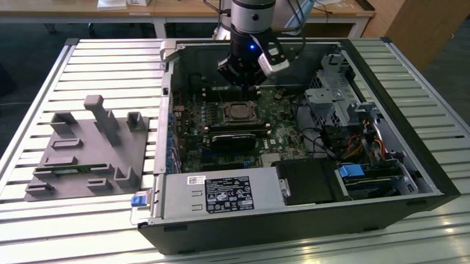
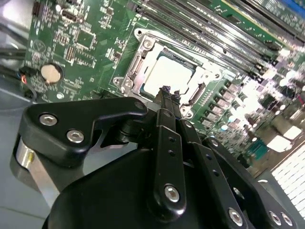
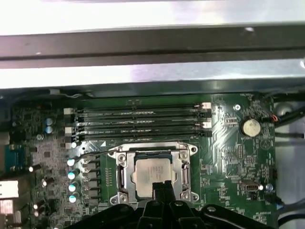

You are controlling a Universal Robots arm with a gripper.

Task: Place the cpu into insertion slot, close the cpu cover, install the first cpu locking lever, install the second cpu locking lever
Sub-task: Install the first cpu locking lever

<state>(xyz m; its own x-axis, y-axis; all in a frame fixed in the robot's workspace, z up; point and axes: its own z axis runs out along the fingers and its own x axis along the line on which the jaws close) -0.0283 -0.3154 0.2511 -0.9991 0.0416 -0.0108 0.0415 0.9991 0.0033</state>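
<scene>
Second wrist view: gripper [image 2: 167, 91] jaws pinched together, empty, tips over near edge of cpu [image 2: 167, 75] under cpu cover [image 2: 137, 64].

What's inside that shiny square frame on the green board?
The cpu: its silver top shows through the window of the cpu cover. In the first wrist view the gripper hides one edge, and whatever sits under the chip is covered.

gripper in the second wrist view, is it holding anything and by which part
Nothing is held. The black gripper is shut with nothing between its tips, poised close to the flat silver-grey square cpu.
</scene>
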